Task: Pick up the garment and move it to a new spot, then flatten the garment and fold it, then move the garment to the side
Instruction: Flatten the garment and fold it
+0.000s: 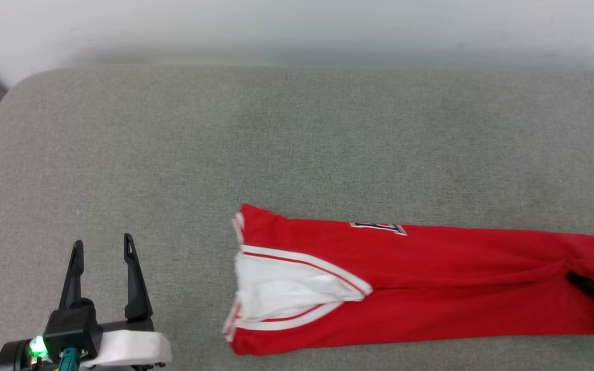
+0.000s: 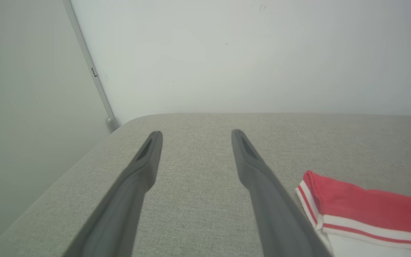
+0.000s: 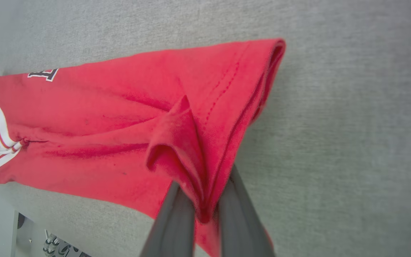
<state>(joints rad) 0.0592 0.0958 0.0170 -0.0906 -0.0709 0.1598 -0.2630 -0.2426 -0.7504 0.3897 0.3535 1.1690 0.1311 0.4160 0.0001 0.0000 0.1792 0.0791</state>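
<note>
The garment (image 1: 457, 288) is a red jersey lying as a long folded strip across the grey cushioned surface (image 1: 297, 129), white sleeve and striped trim at its left end, a bit of lettering on its far edge. My right gripper (image 1: 575, 279) comes in from the right edge and is shut on a pinched ridge of the red hem end. In the right wrist view the garment (image 3: 120, 117) bunches up between the fingers of the right gripper (image 3: 204, 178). My left gripper (image 1: 102, 242) stands open over bare surface, left of the sleeve end. The left wrist view shows the left gripper (image 2: 194, 134) with nothing between its fingers and the garment (image 2: 369, 207) at lower right.
A pale wall (image 1: 297, 26) runs along the far side of the surface. The surface's rounded corner (image 1: 16, 85) and left edge drop off at the upper left. Bare grey fabric lies behind and left of the garment.
</note>
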